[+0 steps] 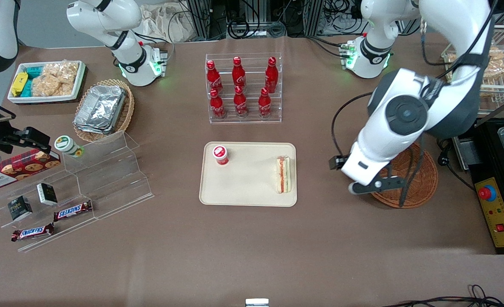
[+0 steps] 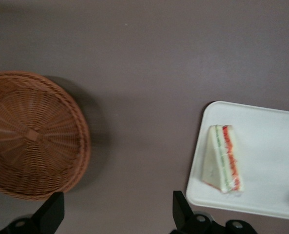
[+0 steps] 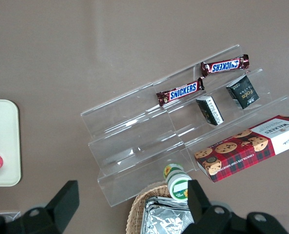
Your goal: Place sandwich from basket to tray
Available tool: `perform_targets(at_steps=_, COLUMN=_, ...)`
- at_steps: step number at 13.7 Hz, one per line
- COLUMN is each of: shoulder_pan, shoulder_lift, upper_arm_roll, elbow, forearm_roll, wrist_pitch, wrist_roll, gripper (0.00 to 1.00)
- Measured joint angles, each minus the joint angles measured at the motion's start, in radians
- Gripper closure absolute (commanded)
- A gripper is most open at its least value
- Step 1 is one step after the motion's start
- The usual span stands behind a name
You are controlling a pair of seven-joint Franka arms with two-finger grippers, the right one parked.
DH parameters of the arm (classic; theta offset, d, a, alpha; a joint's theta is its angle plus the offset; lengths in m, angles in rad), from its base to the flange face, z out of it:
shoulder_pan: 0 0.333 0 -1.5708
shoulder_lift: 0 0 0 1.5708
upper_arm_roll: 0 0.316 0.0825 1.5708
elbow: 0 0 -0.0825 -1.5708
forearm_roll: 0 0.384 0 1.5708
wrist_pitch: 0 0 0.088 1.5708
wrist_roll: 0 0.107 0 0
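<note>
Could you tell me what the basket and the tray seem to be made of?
The basket looks like woven wicker, reddish-brown, with visible radial weave. The tray looks like smooth matte beige plastic, though that is uncertain; the sandwich lies on it. The end effector hangs open above the table between them.

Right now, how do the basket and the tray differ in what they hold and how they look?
The basket is round, reddish-brown woven wicker and holds nothing; the tray is flat, beige, rectangular with rounded corners.

The tray carries the sandwich near its edge toward the basket, plus a red-capped cup; the basket carries neither.

The gripper hangs open above the bare table between them.

Both rest on the brown table.
</note>
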Motion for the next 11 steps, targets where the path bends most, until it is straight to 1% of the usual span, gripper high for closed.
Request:
perform_targets(at_steps=4, shoulder_pan=-0.02, shoulder_lift=-0.193, upper_arm_roll=0.182, elbow=-0.166, forearm_roll=-0.062, wrist_pitch=-0.003, wrist_roll=0.328, gripper=0.0)
perform_targets(at_steps=6, shoulder_pan=-0.042, shoulder_lift=-0.262, upper_arm_roll=0.279, elbow=-0.215, forearm_roll=-0.099, wrist_pitch=-0.026, wrist_roll=0.467, gripper=0.0)
perform_targets(at_steps=8, shoulder_pan=-0.044, shoulder_lift=-0.286, upper_arm_roll=0.328, elbow=-0.209, forearm_roll=-0.108, wrist_pitch=-0.075, wrist_roll=0.579, gripper=0.0)
perform_targets(at_steps=11, shoulder_pan=-0.04, shoulder_lift=-0.277, upper_arm_roll=0.364, elbow=-0.136, forearm_roll=-0.116, wrist_pitch=-0.146, wrist_roll=0.662, gripper=0.0)
